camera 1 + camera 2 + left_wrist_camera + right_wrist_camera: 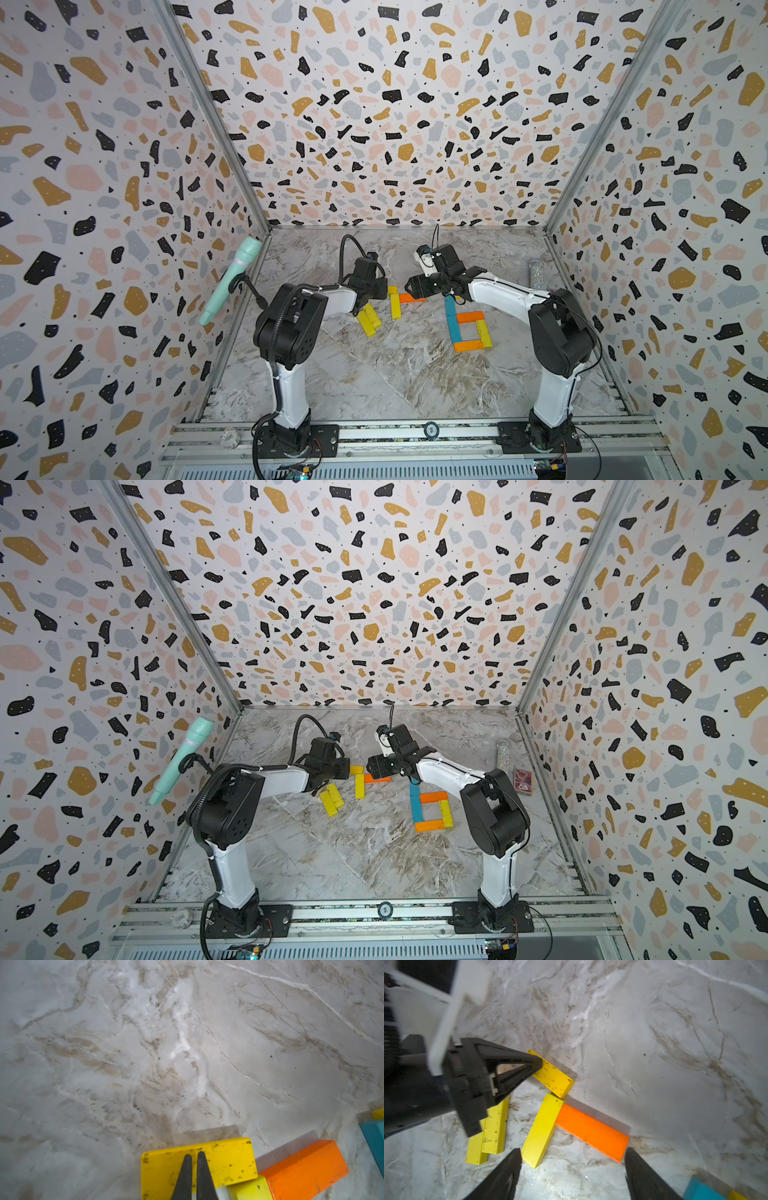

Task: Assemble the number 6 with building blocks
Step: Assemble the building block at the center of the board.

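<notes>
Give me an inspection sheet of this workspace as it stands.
Surface: marble-look tabletop.
Job's things: teal stem with an orange-and-yellow loop; loose yellow blocks and an orange block beside it.
Clutter: glittery tube, card box by the right wall.
Grippers: left gripper shut, tips at a yellow block; right gripper open above the orange block.
Cables: black cable loops over the left wrist.
Surroundings: terrazzo-print walls; mint microphone on a wall.
</notes>
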`<action>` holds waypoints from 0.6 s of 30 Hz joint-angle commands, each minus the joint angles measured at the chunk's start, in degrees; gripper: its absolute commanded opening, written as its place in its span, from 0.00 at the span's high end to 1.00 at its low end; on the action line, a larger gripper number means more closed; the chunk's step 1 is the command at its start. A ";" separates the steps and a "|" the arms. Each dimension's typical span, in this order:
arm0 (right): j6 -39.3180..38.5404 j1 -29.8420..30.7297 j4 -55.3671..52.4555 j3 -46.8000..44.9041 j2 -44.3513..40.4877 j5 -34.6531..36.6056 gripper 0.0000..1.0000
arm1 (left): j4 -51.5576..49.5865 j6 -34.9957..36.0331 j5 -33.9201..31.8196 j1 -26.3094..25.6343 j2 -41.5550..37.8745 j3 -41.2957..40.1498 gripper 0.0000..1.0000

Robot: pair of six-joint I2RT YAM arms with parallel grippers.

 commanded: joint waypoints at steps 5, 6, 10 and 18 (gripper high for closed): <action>-6.91 1.46 0.01 0.89 -4.18 -1.54 0.22 | -2.55 0.87 0.52 0.72 -2.56 4.48 1.00; -8.78 1.77 -0.92 1.88 -3.35 -1.49 0.22 | -3.08 0.21 -0.13 1.31 -4.21 5.05 1.00; -15.37 2.49 -3.88 6.95 1.79 -0.78 0.22 | -2.47 -5.87 1.52 6.04 -14.71 3.68 0.73; -23.81 4.37 -10.59 22.91 15.81 1.30 0.22 | -10.29 -8.40 -7.69 8.85 -38.35 -5.86 0.23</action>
